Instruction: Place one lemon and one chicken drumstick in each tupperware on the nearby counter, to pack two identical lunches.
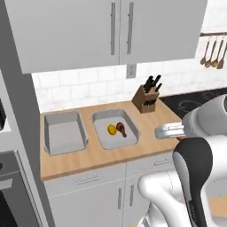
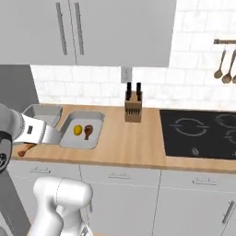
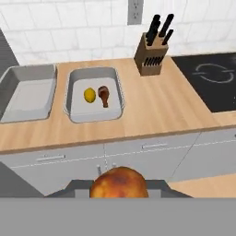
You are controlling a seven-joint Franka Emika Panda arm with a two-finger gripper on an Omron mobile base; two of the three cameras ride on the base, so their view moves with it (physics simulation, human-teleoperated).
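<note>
We see two grey tupperware containers side by side on the wooden counter (image 1: pixel 111 153). The right container (image 1: pixel 103 139) holds a lemon (image 1: pixel 111 129) and a chicken drumstick (image 1: pixel 121 129) lying just beside each other, the lemon on the left. The left container (image 1: pixel 64 142) has nothing in it that we can make out.

In the hand view, a second drumstick (image 3: pixel 119 183) sits at the bottom of the picture, its round browned end right at the gripper (image 3: pixel 119 190). The jaws are clamped on this drumstick. In the right base view the same drumstick (image 2: pixel 26 149) pokes out below the hand at the left, over the front edge of the counter near the left container (image 2: pixel 44 112). The hand looks from in front of the counter across both containers.

Behind the right container, toward the tiled wall (image 1: pixel 80 86), stands a wooden knife block (image 1: pixel 146 98) with dark handles. To the right of the block lies a black cooktop (image 2: pixel 200 133), set into the counter. Pale cabinets (image 1: pixel 111 26) hang above, and spoons (image 2: pixel 223 69) hang on a rail at the far right.
</note>
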